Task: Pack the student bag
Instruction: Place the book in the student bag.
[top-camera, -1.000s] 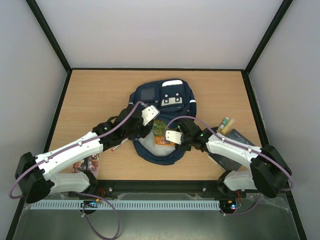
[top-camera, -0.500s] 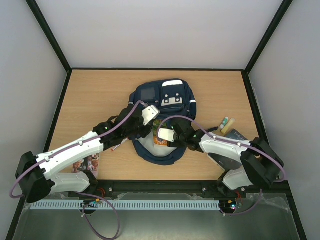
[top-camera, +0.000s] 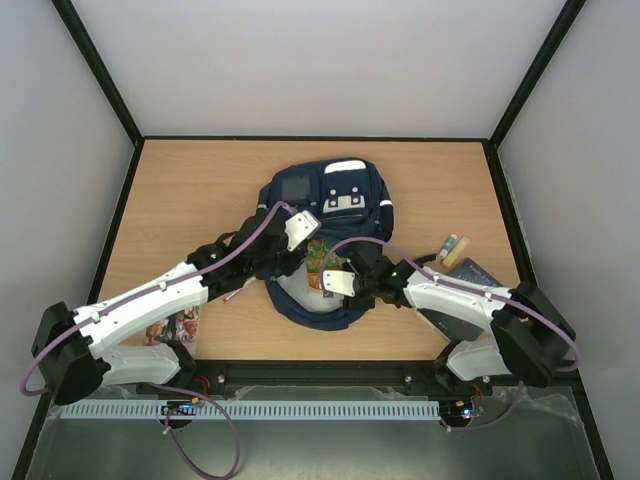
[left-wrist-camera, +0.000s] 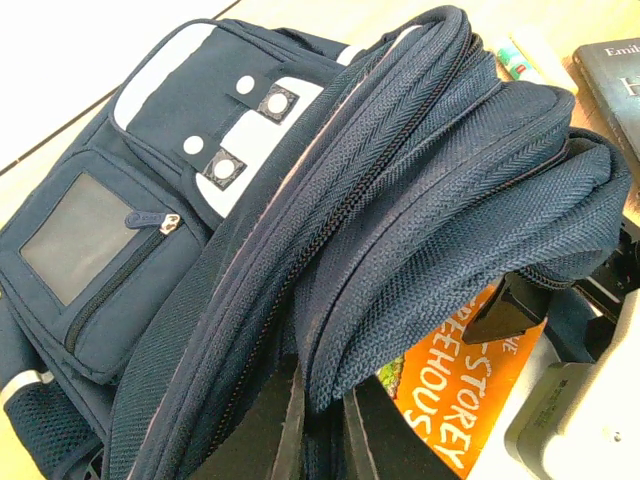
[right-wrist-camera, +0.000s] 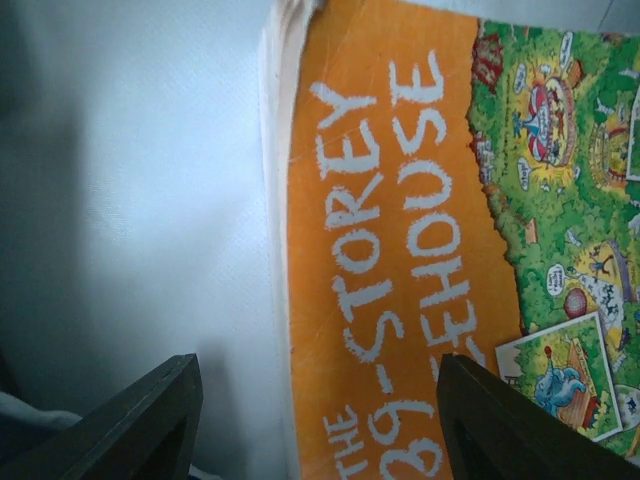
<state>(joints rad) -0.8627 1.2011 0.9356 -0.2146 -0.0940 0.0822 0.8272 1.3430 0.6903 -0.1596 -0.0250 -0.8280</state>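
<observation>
Right gripper (right-wrist-camera: 320, 425) hangs with its two dark fingers (right-wrist-camera: 140, 420) spread wide and nothing held between them. It is just above an orange book (right-wrist-camera: 400, 250) whose cover shows the words "39-STOREY" and a green cartoon picture. The orange book lies inside the mouth of the student bag (top-camera: 335, 195), on the bag's pale white lining (right-wrist-camera: 130, 200), which fills the left part of the right wrist view. Left gripper (left-wrist-camera: 320, 440) is clamped tight on a thick fold of the bag's navy fabric at the edge of the opening. The zipper-lined folds rise from its fingers and arch over the orange book, so the mouth is lifted. In the left wrist view the right gripper's pale body shows at the lower right corner, beside the book. The student bag lies in the middle of the wooden table (top-camera: 190, 190), with its front pocket and grey-white patches toward the far edge and its opened mouth toward the arms. Both grippers meet at that near end, the left from the left side and the right from the right. To the right of the bag, near the right arm, lie a dark book (top-camera: 470, 280) and a small pale tube (top-camera: 447, 247).
</observation>
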